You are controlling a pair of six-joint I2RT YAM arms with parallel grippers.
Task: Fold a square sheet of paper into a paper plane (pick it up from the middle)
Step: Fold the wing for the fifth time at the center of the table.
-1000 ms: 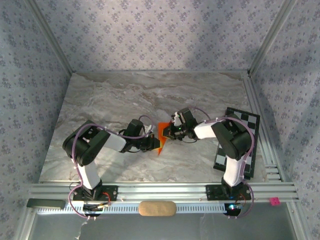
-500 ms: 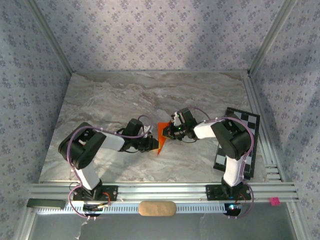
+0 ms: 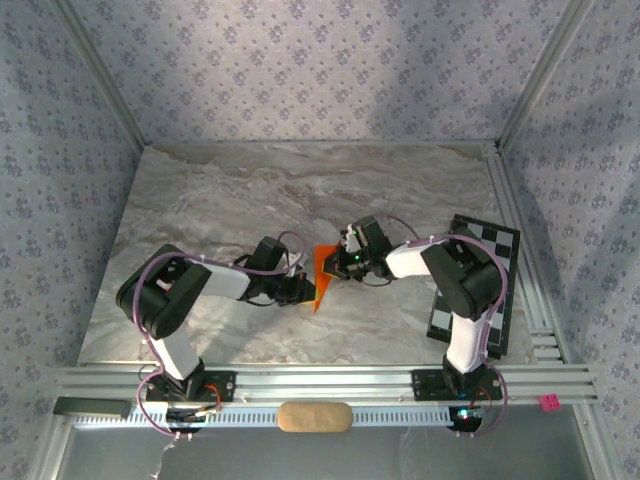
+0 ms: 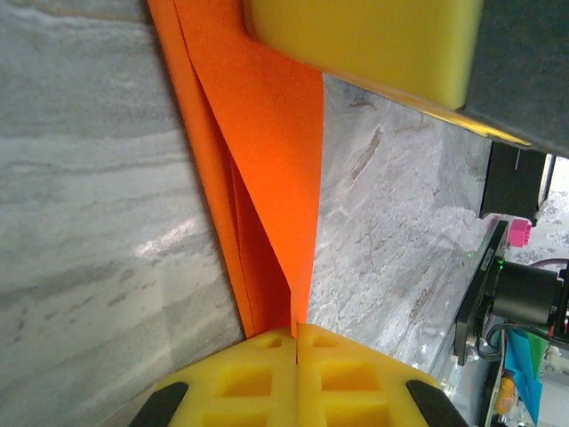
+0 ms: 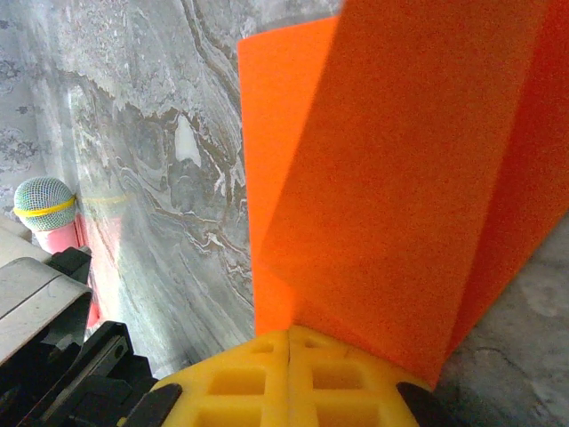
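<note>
You are holding the folded orange sheet (image 3: 322, 266) between the left gripper (image 4: 295, 334) and the right gripper (image 5: 289, 336), both sets of jaws clenched on it.

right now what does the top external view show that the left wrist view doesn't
Top external gives the layout: both arms meet at centre, the right gripper faces the left gripper, and a checkerboard card lies at the right edge of the marble table. Left wrist gives close detail: overlapping folded layers in the orange paper sheet, whose edge runs into the closed yellow fingertips. Both show the orange paper sheet and the marble table.
</note>
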